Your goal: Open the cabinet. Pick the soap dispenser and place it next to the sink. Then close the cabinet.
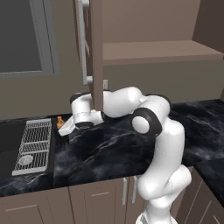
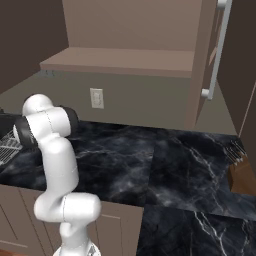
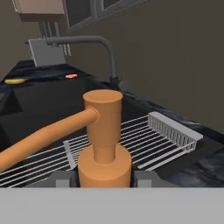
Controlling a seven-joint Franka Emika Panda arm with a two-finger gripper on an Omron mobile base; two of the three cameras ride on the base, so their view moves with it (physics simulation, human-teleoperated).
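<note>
The hand (image 3: 104,178) is gripping the soap dispenser (image 3: 103,144), its smooth orange cylindrical pump top and long spout looming over the sink (image 3: 48,105) with its pale wire rack (image 3: 144,140), orange bottle visible below, beside the marbled table (image 1: 131,144).

1. Flat, even rendered light, no clear source, all views sharp.
2. Soft sheen on white arm (image 1: 162,144); marbled tabletop (image 2: 150,165) dark, faint pale veins, no glare.
3. Hand view dim; orange soap dispenser (image 3: 103,144) evenly lit.
</note>
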